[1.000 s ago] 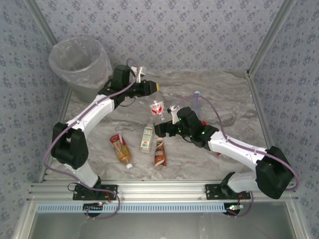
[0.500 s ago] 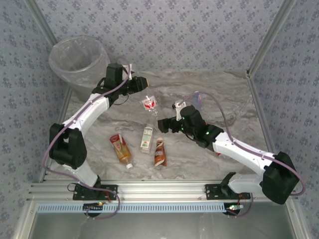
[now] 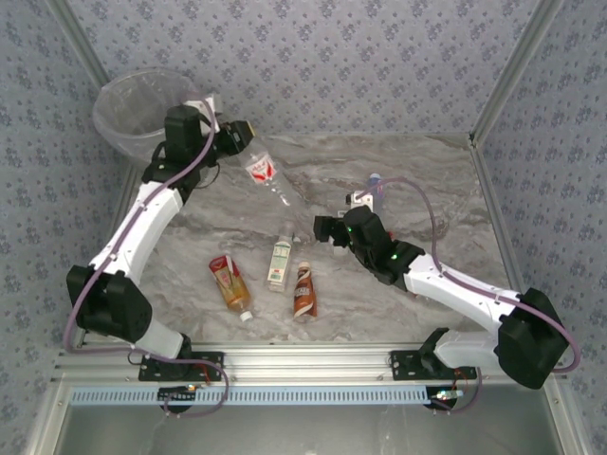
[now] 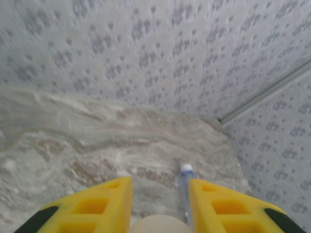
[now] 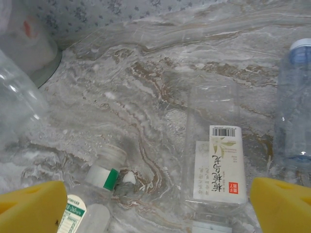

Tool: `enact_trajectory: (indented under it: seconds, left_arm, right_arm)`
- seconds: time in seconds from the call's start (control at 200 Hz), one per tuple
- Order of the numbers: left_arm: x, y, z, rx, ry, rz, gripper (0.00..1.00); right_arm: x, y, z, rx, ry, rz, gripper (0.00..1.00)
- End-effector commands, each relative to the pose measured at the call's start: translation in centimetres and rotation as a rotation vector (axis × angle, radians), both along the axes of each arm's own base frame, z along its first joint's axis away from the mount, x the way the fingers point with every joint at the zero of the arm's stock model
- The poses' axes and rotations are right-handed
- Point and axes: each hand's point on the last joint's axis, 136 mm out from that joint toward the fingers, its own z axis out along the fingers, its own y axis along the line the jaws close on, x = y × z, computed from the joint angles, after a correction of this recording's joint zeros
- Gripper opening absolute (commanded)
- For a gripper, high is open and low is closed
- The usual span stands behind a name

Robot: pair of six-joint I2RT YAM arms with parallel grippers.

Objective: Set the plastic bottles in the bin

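Top external: left gripper [image 3: 243, 130] tight on red-labelled bottle [image 3: 263, 172] beside bin [image 3: 121, 131] rim; right gripper [image 3: 324, 228] wide, empty.

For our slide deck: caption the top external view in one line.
Left gripper holds a red-labelled bottle near the bin; right gripper open.

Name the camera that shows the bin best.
The top external view: the bin shows its open rim and lining from above, the left arm overlapping its right edge. The right wrist view catches part of its lower wall, cropped.
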Motion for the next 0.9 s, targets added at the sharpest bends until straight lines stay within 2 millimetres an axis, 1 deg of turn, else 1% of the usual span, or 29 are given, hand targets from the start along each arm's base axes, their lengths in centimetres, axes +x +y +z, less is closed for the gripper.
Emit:
enact_trajectory:
  seconds: [0.0,0.09,0.195,0.3,0.465,0.52,0.575,0.64,0.705,0.805,0.895]
  left_arm:
    - [-0.8,3.9,8.2,0.076,-0.257,0.177,0.0]
    - [-1.0,5.9,11.8,0.042,-0.352,0.216,0.0]
    - [-1.2,8.3,15.1,0.007,-0.411,0.257,0.0]
    - [-1.1,11.4,17.1,0.042,-0.486,0.391,0.0]
    - [-1.5,16.8,20.2,0.054,-0.638,0.613,0.0]
    - [-1.4,18.4,21.0,0.054,-0.655,0.655,0.0]
    - [-1.3,19.2,21.9,0.056,-0.674,0.65,0.0]
    - [-0.7,19.7,22.3,0.092,-0.683,0.629,0.0]
    - [0.1,20.4,22.0,0.141,-0.658,0.648,0.0]
    - [1.5,22.0,20.6,0.188,-0.601,0.675,0.0]
    - [2.9,23.8,19.0,0.211,-0.547,0.708,0.0]
  right_arm:
    - [0.5,-0.9,0.7,0.018,-0.02,-0.079,0.99]
    - [0.5,-1.0,0.5,0.005,-0.015,-0.076,0.99]
    - [0.5,-1.5,0.3,-0.014,-0.002,-0.099,0.99]
    - [0.3,-1.8,0.2,-0.017,0.001,-0.109,0.99]
    - [0.2,-1.6,0.2,-0.029,0.004,-0.086,0.99]
    - [0.1,-1.6,0.2,-0.033,0.008,-0.084,0.99]
    - [0.1,-1.7,0.0,-0.033,0.011,-0.087,0.99]
    - [0.1,-1.7,-0.2,-0.032,0.017,-0.088,0.99]
    - [0.0,-1.6,-0.3,-0.032,0.022,-0.084,0.99]
    - [0.0,-1.6,-0.5,-0.034,0.029,-0.087,0.99]
    - [0.1,-1.5,-0.7,-0.04,0.035,-0.086,0.99]
